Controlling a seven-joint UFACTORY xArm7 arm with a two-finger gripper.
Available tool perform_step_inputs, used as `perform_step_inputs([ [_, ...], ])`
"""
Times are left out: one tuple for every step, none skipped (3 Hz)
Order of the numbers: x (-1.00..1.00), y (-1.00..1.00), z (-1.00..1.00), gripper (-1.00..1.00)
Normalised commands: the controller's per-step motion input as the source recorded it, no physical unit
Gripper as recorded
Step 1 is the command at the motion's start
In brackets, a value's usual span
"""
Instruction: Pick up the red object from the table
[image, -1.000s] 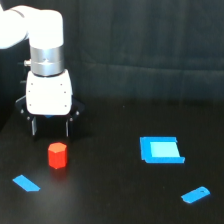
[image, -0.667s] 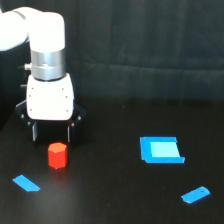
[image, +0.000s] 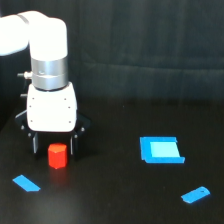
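Straddling the unmarked red object (image: 57, 155), the jaws bear no legible writing.

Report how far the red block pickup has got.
Done: the gripper is lined up over the red object, open fingers on either side. In hand: closing on it; no grasp shows. Left: shutting and lifting, since the block sits on the table.

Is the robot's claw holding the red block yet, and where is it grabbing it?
Nothing is held yet. The gripper is open, its fingers either side of the red object, which sits on the table.
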Motion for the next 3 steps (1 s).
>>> perform_step_inputs([
  [0.12, -0.02, -0.34, -0.82],
  [-0.02, 0.07, -0.06, -1.00],
  [0.05, 0.12, 0.01, -1.00],
])
